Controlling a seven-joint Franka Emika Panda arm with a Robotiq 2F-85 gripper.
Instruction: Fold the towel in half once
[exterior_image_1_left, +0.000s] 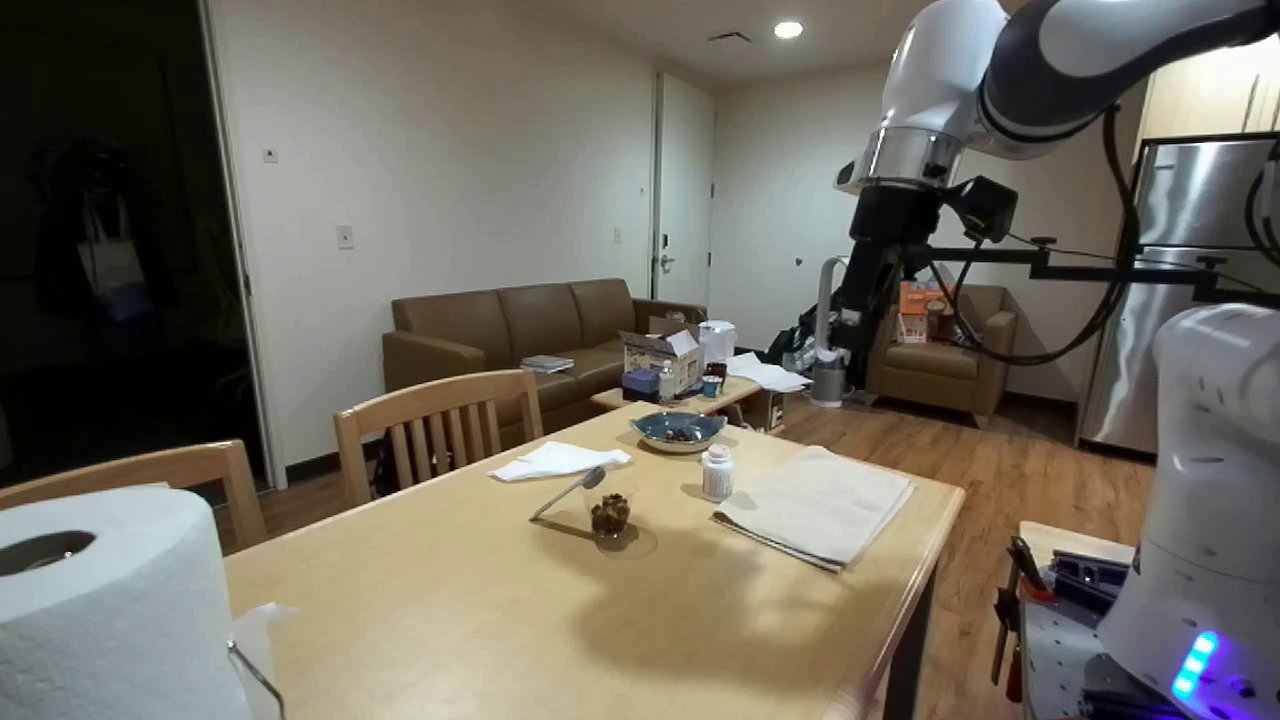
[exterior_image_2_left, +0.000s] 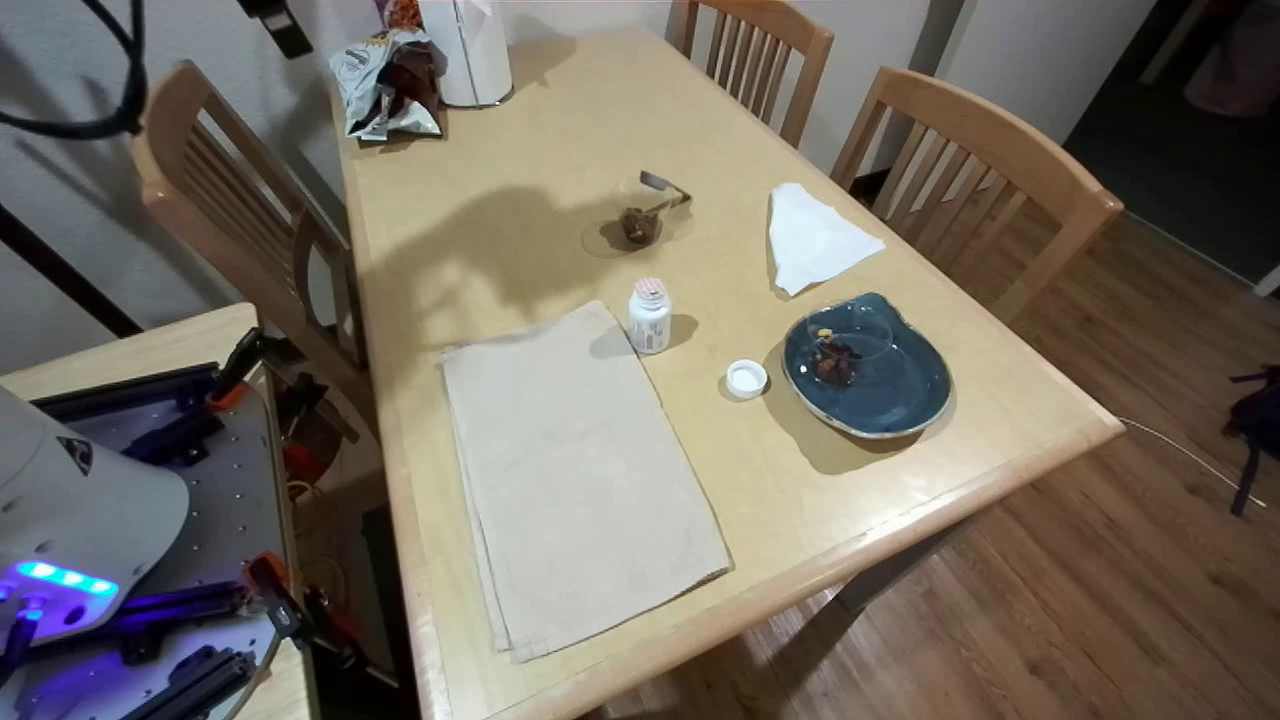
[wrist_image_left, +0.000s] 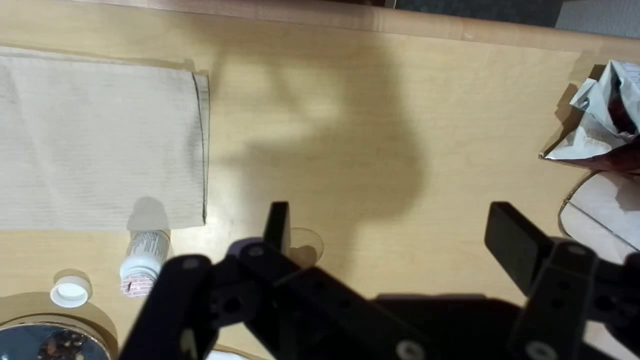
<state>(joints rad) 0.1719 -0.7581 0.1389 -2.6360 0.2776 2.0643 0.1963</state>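
Note:
The towel is a large off-white cloth (exterior_image_2_left: 590, 480) lying flat on the table, with layered edges showing along its long side and corner. It also shows in an exterior view (exterior_image_1_left: 820, 505) and at the left of the wrist view (wrist_image_left: 100, 145), where its far part runs out of the frame. My gripper (wrist_image_left: 390, 210) is open with nothing between its fingers. It is above the table, off to one side of the towel and not touching it. In an exterior view the gripper (exterior_image_1_left: 850, 330) hangs high over the table, pointing down.
A white bottle (exterior_image_2_left: 650, 318) stands by the towel's corner, with a white cap (exterior_image_2_left: 746, 379) and blue dish (exterior_image_2_left: 880, 375) nearby. A clear cup with dark food (exterior_image_2_left: 640, 225), a napkin (exterior_image_2_left: 815, 240), a snack bag (exterior_image_2_left: 390, 85) and a paper roll (exterior_image_1_left: 110, 610) are also on the table (exterior_image_2_left: 500, 170).

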